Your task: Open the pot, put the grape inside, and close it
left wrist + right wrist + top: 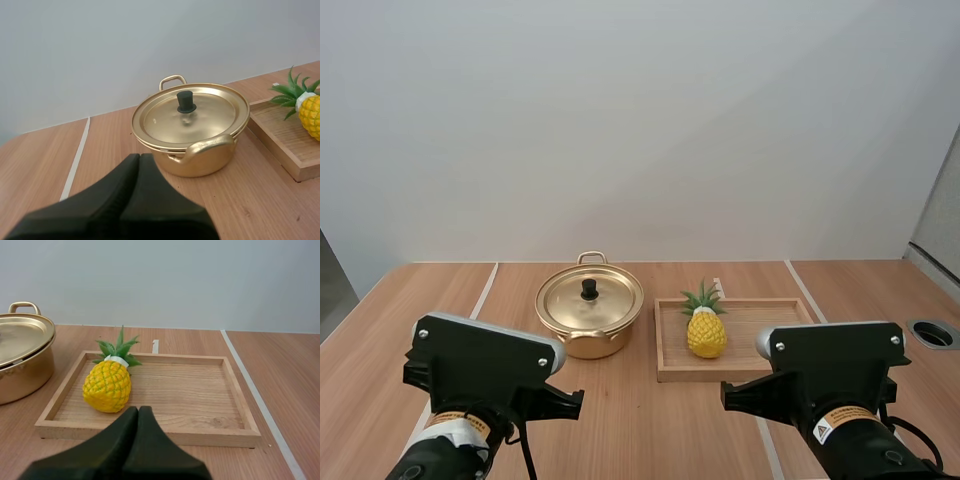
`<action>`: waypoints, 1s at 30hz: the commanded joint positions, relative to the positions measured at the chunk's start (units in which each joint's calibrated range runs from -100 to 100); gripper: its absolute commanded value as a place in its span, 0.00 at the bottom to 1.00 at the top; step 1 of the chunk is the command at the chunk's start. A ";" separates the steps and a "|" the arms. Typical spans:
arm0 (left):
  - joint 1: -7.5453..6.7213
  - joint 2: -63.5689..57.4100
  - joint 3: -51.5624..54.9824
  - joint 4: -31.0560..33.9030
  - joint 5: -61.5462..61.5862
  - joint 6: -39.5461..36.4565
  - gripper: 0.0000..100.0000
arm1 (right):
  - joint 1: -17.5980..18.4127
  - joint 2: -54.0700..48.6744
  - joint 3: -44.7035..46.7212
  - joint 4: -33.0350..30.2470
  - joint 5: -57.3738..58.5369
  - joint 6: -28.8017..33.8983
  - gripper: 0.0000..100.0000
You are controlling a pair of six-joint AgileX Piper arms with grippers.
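A gold pot (589, 310), lid on, sits left of centre on the surface (650, 425). Just right of it, a pineapple (706, 332) lies in the wooden tray (760, 312). Left jaws and right jaws are pressed together, empty.

Left gripper (139, 159) and right gripper (138, 411) are each closed into one dark wedge, empty, pointing forward and seemingly slightly downward.

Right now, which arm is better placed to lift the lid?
Left. The left fingers, shut, point at the pot, with the knob of the lid just ahead; they need opening first. The right fingers face the tray holding a pineapple, pot off to the side.
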 commanded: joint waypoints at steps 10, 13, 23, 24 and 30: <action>1.53 -0.27 0.00 0.34 0.03 -0.11 0.00 | 0.12 -0.33 0.24 -0.30 -1.16 -0.39 0.00; 1.53 -0.27 0.00 0.34 0.03 -0.11 0.00 | 0.12 -0.33 0.24 -0.30 -1.16 -0.39 0.00; 1.53 -0.27 0.00 0.34 0.03 -0.11 0.00 | 0.12 -0.33 0.24 -0.30 -1.16 -0.39 0.00; 1.53 -0.27 0.00 0.34 0.03 -0.11 0.00 | 0.12 -0.33 0.24 -0.30 -1.16 -0.39 0.00; 1.53 -0.27 0.00 0.34 0.03 -0.11 0.00 | 0.12 -0.33 0.24 -0.30 -1.16 -0.39 0.00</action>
